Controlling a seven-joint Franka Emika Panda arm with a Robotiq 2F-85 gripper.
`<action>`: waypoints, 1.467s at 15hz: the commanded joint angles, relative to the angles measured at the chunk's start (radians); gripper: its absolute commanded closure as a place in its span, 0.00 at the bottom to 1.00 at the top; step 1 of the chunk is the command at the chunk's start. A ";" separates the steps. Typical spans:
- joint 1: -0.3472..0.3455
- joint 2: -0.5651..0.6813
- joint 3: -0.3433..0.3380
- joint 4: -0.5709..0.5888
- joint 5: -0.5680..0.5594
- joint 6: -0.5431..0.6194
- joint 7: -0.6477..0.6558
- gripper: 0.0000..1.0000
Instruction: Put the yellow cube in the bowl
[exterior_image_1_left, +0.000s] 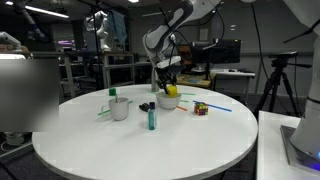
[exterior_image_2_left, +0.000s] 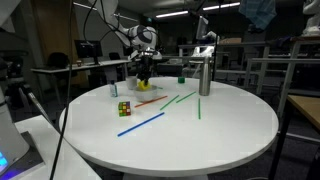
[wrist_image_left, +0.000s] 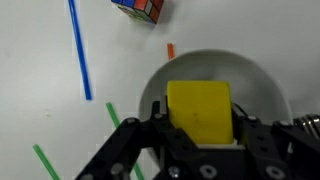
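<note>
In the wrist view the yellow cube (wrist_image_left: 200, 110) sits between my gripper's (wrist_image_left: 198, 128) black fingers, directly over the white bowl (wrist_image_left: 262, 90). The fingers press its two sides, so the gripper is shut on it. In an exterior view the gripper (exterior_image_1_left: 166, 84) hangs just above the bowl (exterior_image_1_left: 168, 101), with yellow showing there. In an exterior view the gripper (exterior_image_2_left: 144, 76) is at the table's far side, with yellow (exterior_image_2_left: 143, 85) below it; the bowl can be seen there too.
A multicoloured puzzle cube (exterior_image_1_left: 201, 109) (exterior_image_2_left: 124, 108) (wrist_image_left: 141, 8) lies near the bowl. A pale mug with a green stick (exterior_image_1_left: 120, 108), a teal bottle (exterior_image_1_left: 151, 118), a metal cylinder (exterior_image_2_left: 205, 75), and blue (exterior_image_2_left: 141, 124) (wrist_image_left: 80, 50), green and orange sticks are on the round white table (exterior_image_1_left: 150, 145).
</note>
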 joint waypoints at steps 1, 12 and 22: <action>-0.003 0.069 -0.013 0.101 0.004 -0.072 -0.007 0.69; -0.007 0.121 -0.016 0.146 0.014 -0.079 -0.017 0.69; -0.012 0.140 -0.015 0.152 0.019 -0.080 -0.021 0.69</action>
